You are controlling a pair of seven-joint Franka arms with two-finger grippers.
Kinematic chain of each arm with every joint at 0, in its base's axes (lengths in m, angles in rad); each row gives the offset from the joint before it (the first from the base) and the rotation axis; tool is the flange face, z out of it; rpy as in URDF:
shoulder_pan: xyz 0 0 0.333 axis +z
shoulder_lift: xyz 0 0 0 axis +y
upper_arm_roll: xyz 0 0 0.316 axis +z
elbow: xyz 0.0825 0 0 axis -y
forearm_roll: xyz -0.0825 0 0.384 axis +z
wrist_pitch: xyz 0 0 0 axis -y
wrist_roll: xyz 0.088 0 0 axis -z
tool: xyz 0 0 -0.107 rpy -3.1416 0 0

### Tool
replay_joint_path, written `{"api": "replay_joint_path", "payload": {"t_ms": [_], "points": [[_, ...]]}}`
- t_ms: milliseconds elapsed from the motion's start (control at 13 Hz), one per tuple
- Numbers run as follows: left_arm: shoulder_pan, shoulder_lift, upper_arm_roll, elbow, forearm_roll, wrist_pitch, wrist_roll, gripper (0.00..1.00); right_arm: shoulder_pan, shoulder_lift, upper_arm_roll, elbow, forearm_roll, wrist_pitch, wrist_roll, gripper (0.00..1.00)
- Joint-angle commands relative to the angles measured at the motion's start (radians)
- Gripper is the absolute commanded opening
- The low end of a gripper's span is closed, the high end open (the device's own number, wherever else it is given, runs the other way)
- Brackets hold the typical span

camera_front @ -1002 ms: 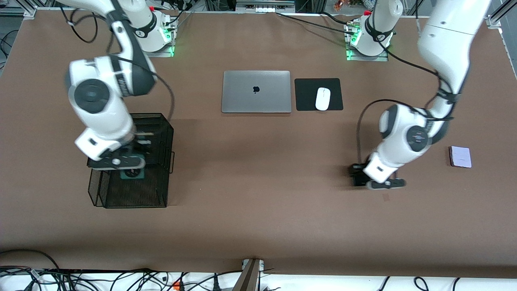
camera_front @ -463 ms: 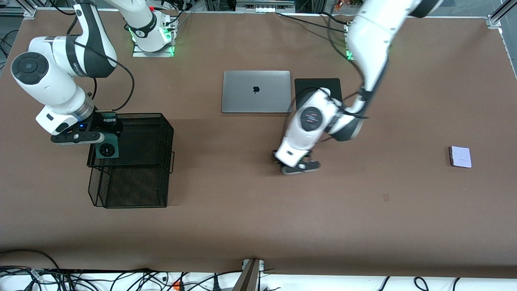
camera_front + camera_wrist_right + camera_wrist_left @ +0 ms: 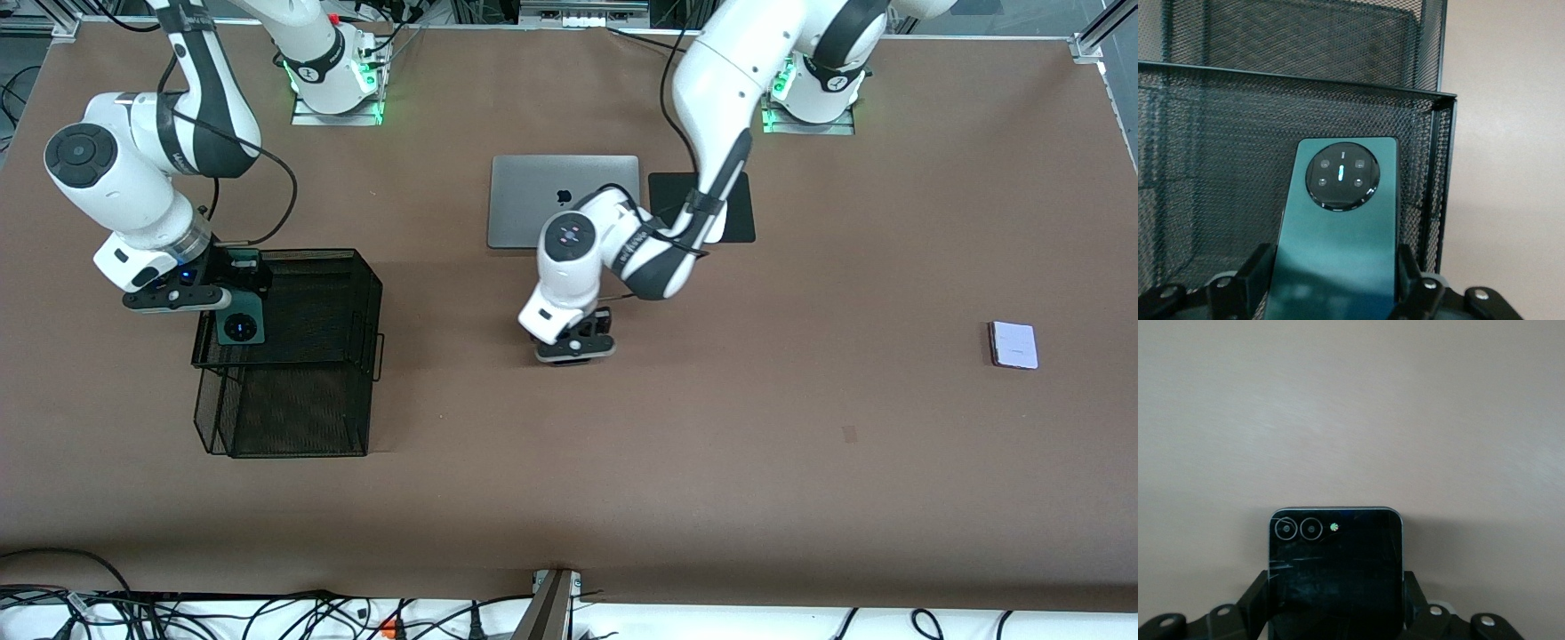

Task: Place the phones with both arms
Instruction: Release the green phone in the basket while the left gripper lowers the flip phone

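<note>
The right gripper (image 3: 233,298) pinches the dark green phone (image 3: 240,322) over the edge of a black mesh basket (image 3: 307,356), whose wire wall stands just past the phone's tip. The left gripper (image 3: 582,338) clamps the small black phone (image 3: 1336,570) over bare brown table (image 3: 569,480) near the grey laptop (image 3: 533,191). The green slab bears a round black camera ring. The lilac-white phone (image 3: 1013,345) lies toward the left arm's end. Half a second ago the left gripper was nearer the mouse pad (image 3: 742,209).
</note>
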Motion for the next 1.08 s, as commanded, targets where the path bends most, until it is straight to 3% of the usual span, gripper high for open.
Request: {"api": "replay_joint_path", "payload": {"t_ms": [0, 77, 154, 231, 308, 386, 463, 540, 617, 848, 1002], "points": [[-0.098, 0.052, 0.086, 0.106, -0.021, -0.04, -0.007, 0.0, 0.008, 0.039, -0.014, -0.01, 0.048, 0.07, -0.03, 0.0], [-0.109, 0.056, 0.088, 0.108, -0.019, -0.039, -0.007, 0.0, 0.007, 0.05, -0.014, -0.008, 0.076, 0.074, -0.03, 0.0], [-0.117, 0.072, 0.091, 0.111, -0.019, -0.03, -0.009, 0.06, 0.007, 0.062, -0.014, -0.007, 0.094, 0.096, -0.031, 0.11], [-0.129, 0.082, 0.097, 0.119, -0.019, -0.025, -0.022, 0.06, 0.007, 0.074, -0.014, -0.008, 0.096, 0.122, -0.031, 0.45], [-0.14, 0.09, 0.108, 0.128, -0.019, -0.025, -0.032, 0.06, 0.007, 0.085, -0.014, -0.007, 0.098, 0.137, -0.03, 0.7], [-0.143, 0.095, 0.111, 0.129, -0.019, -0.025, -0.039, 0.07, 0.007, 0.087, -0.014, -0.004, 0.098, 0.142, -0.03, 0.81], [-0.143, 0.093, 0.111, 0.131, -0.019, -0.025, -0.045, 0.14, 0.007, 0.087, -0.014, -0.002, 0.101, 0.142, -0.028, 0.92], [-0.143, 0.093, 0.111, 0.134, -0.019, -0.025, -0.061, 0.51, 0.007, 0.085, -0.014, -0.001, 0.11, 0.14, -0.025, 0.99], [-0.143, 0.089, 0.113, 0.134, -0.018, -0.027, -0.064, 1.0, 0.007, 0.085, -0.014, 0.007, 0.113, 0.134, -0.02, 0.99], [-0.134, 0.058, 0.134, 0.134, -0.021, -0.042, -0.053, 1.0, 0.007, 0.078, -0.014, 0.042, 0.113, 0.107, -0.025, 0.99], [-0.103, 0.004, 0.134, 0.132, -0.022, -0.112, -0.05, 1.0, 0.011, 0.081, -0.01, 0.143, 0.118, -0.038, -0.014, 0.99]]}}
